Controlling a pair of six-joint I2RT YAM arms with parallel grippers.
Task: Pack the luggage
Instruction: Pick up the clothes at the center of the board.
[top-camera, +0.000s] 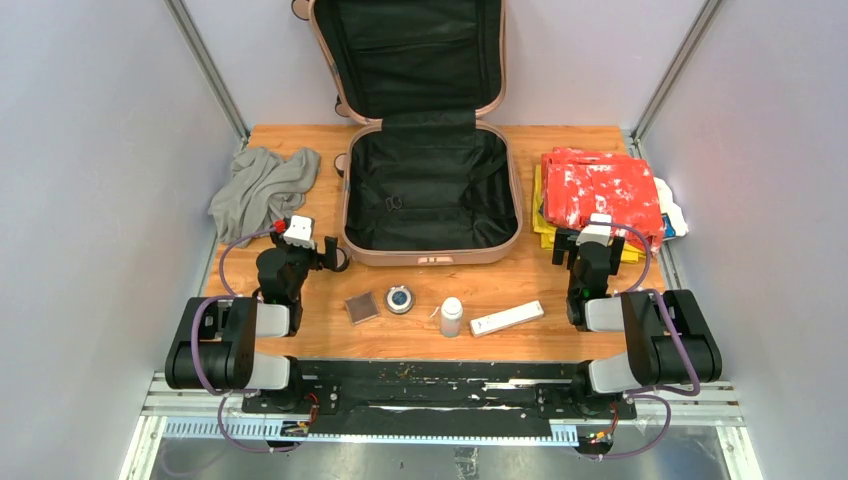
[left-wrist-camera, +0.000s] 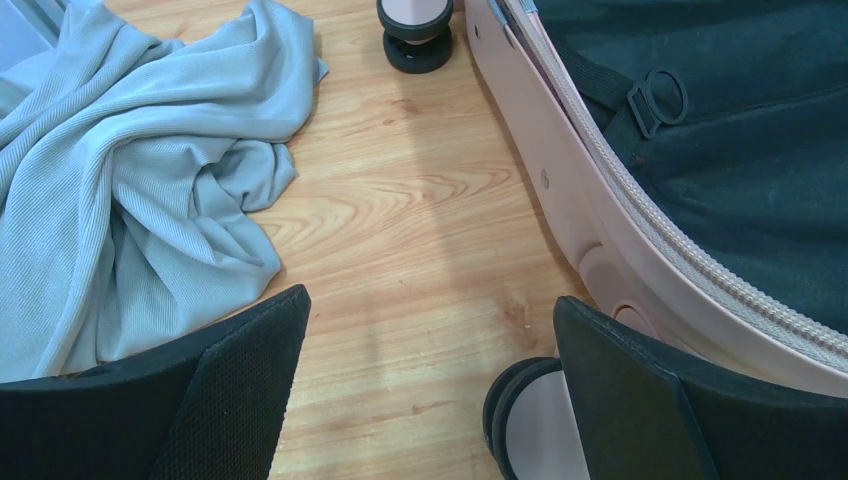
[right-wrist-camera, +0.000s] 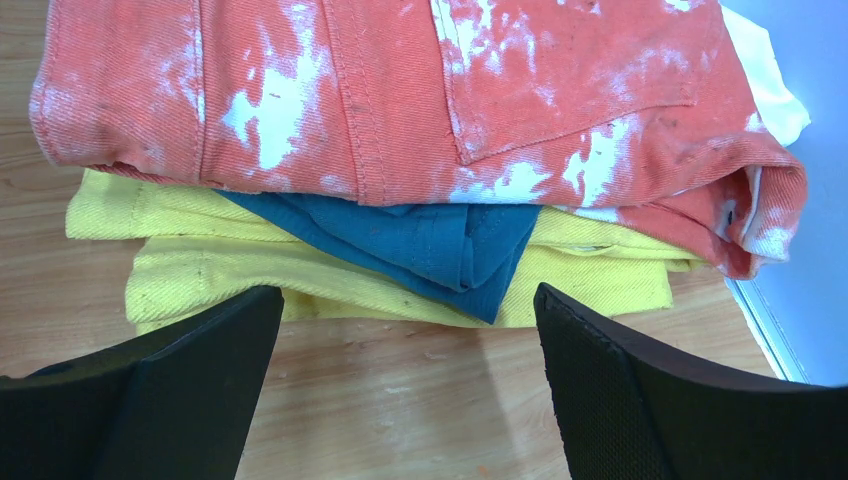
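Starting nearest the arms, four small things lie in a row on the table (top-camera: 560, 335): a dark square pad (top-camera: 361, 307), a round tin (top-camera: 399, 299), a white bottle (top-camera: 451, 316) and a flat white box (top-camera: 506, 318). Any print on them is too small to read.

Just beyond, the left gripper (left-wrist-camera: 430, 335) hangs with its fingers wide apart and nothing between them, above bare wood between a crumpled grey cloth (left-wrist-camera: 140, 190) and the suitcase (top-camera: 430, 257). Its right finger is just beside the pink shell and a black wheel (left-wrist-camera: 520, 420), so a sideways swing would likely shove the case.

The right gripper (right-wrist-camera: 405, 335), also spread and empty, faces a folded stack: red bleached jeans (right-wrist-camera: 400, 90) on top, a blue piece (right-wrist-camera: 420, 245) and a yellow one (right-wrist-camera: 250, 270) under them. Pinching only the top layer could drag the pile askew or off the table's right edge, which is close.

The suitcase lies open mid-table with nothing in it, straps slack on the black lining. At the far edge its lid (top-camera: 415, 50) stands upright and could drop if knocked. No brand or label shows anywhere.
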